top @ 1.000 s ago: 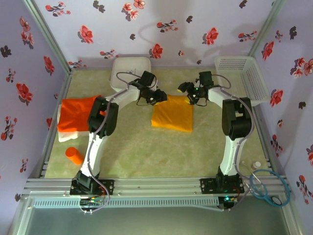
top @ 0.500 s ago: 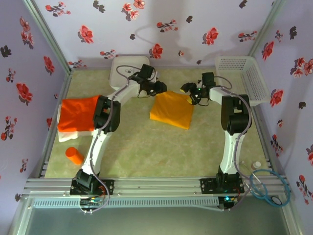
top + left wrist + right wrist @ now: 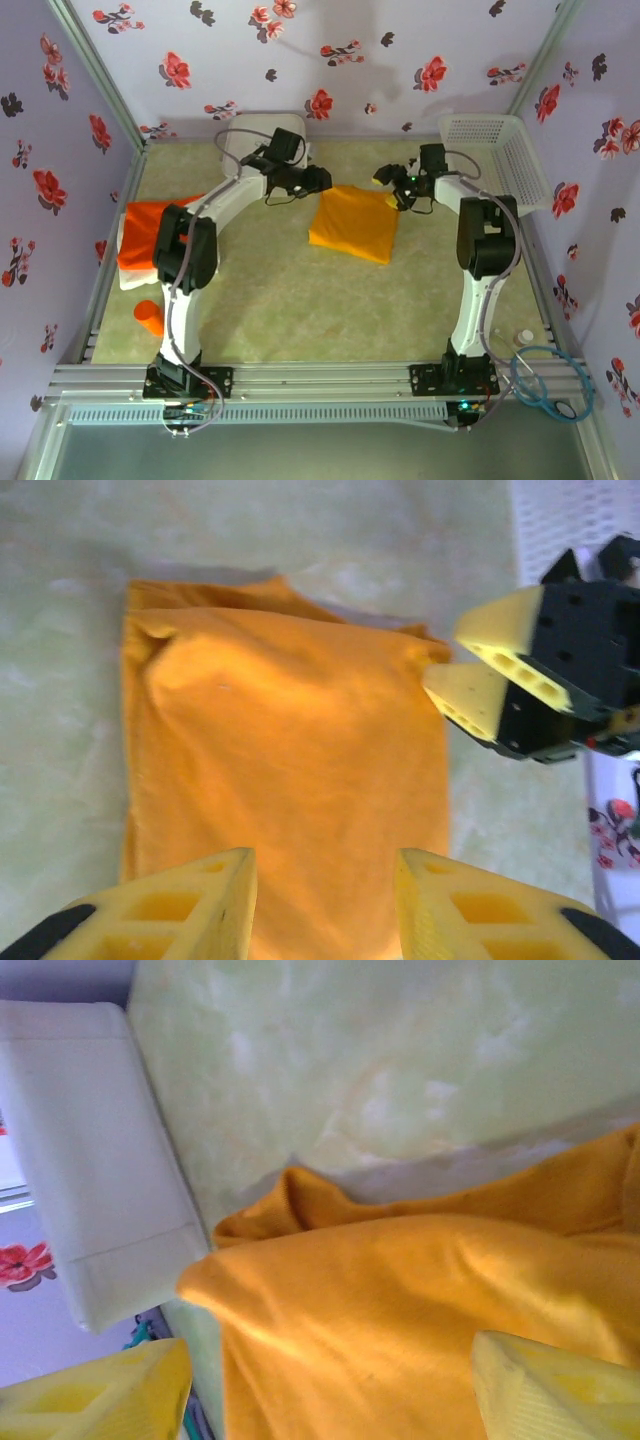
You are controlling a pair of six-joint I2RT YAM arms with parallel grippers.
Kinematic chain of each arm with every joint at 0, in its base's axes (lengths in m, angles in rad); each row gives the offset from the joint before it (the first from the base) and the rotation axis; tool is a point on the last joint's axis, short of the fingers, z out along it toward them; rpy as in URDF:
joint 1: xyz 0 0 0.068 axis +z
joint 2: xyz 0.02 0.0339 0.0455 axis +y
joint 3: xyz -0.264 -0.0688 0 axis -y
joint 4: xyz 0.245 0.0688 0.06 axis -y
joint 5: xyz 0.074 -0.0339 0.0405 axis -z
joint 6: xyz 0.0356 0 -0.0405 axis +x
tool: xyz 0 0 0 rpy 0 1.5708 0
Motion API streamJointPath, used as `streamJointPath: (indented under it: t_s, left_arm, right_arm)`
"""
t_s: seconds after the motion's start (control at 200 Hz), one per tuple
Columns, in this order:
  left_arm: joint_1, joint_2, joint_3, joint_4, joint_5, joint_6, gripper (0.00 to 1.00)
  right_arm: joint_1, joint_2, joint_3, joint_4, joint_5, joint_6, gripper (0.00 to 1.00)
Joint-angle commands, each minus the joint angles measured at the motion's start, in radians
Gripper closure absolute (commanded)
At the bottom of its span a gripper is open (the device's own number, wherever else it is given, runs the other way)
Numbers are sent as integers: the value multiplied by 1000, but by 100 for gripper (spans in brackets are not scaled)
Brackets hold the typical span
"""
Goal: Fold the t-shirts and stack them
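– Mustard shirt (image 3: 350, 228): where does it lie?
– Folded into a rough rectangle on the green table (image 3: 280, 300), with its far edge rumpled and one corner turned up.
– And the left gripper (image 3: 320, 180)?
– It hovers at the mustard shirt's far left corner. In the left wrist view its yellow fingers (image 3: 190, 910) stand partly apart above the cloth, and nothing is caught between them.
– The right gripper (image 3: 390, 190)?
– It is at the mustard shirt's far right corner, jaws spread wide, with cloth lying under the gap. Whether a fingertip touches the cloth cannot be told.
– The other shirts?
– A red-orange shirt (image 3: 150, 235) lies well to the left of the mustard shirt. It rests on a white shirt (image 3: 135, 280), whose edge shows at the near side.
– Anything else?
– A white box (image 3: 245, 140) sits just beyond the mustard shirt's far left corner. A white basket (image 3: 500, 155) stands off to its far right, and a small orange cup (image 3: 150, 315) stands to its near left.
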Motion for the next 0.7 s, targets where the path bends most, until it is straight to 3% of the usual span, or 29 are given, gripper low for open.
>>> streamJointPath:
  t_s: [0.0,0.42,0.595,0.695]
  left_arm:
    - [-30,-40,-103,82,-10,-27,60]
    - [-80,-21,-305,215,-6,-66,60]
    - [-93,-18,-352,229,-10,-90,61]
    - [-98,-41,-363,228,-32,-92,61]
  right_arm:
    - [-1,-140,-36,-52,19,-15,26]
    - [10,-458,-456,98,24,89,25]
    - [90,-495,-551,240,12,234,24]
    - [153,-517,-574,248,82,298,24]
